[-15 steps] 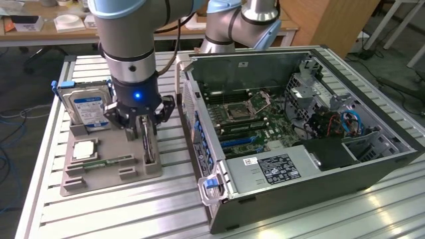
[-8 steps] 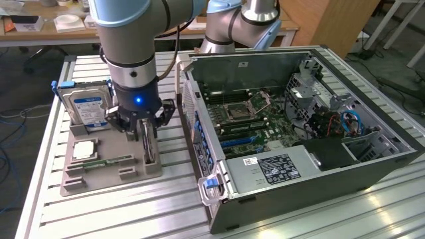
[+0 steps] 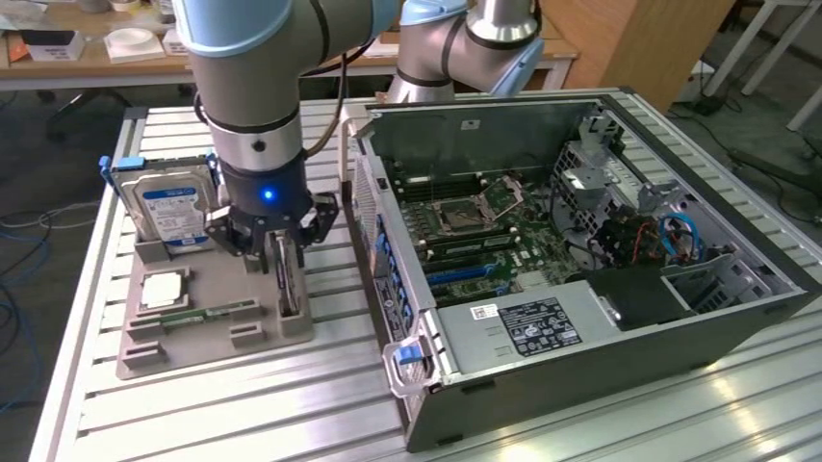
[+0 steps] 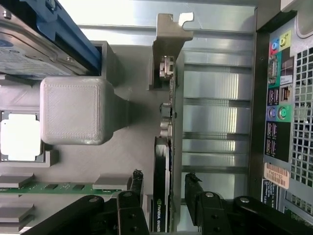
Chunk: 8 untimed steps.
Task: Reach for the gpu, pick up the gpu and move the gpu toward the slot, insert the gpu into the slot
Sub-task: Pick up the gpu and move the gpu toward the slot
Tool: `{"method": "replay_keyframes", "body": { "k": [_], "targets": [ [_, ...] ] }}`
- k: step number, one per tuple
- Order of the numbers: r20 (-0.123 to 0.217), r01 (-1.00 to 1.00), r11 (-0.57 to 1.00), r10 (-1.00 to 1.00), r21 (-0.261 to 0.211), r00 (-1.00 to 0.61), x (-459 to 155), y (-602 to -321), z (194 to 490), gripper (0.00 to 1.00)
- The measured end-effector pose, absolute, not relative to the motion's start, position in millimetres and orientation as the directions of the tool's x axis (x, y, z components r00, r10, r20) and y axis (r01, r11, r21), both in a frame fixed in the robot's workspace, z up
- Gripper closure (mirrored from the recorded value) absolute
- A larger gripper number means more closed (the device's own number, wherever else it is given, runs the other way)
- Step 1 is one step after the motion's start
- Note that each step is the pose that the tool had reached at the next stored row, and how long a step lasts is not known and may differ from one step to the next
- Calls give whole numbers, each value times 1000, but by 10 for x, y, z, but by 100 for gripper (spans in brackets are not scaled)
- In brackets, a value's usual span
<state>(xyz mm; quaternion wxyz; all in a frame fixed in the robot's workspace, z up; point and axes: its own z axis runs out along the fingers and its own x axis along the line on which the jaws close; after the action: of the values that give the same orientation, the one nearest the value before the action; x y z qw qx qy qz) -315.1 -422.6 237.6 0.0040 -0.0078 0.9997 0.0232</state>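
The gpu (image 4: 161,152) stands on edge in a grey holder (image 3: 192,346) on the tabletop (image 3: 231,414), beside the open computer case (image 3: 603,337). The gripper (image 3: 288,260) hangs over it, jaws released and straddling the card — reached, but not yet gripped, lifted or inserted.

Ribbed aluminium table (image 3: 231,414), grey parts holder (image 3: 192,346) lying on it, open computer case (image 3: 578,375) beside
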Motion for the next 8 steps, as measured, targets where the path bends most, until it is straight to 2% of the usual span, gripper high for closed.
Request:
{"method": "replay_keyframes", "body": {
  "k": [8],
  "targets": [
    [-8, -16, 999, -15, 46, -1000, -3162, -4164, 2343, 53]
  ]
}}
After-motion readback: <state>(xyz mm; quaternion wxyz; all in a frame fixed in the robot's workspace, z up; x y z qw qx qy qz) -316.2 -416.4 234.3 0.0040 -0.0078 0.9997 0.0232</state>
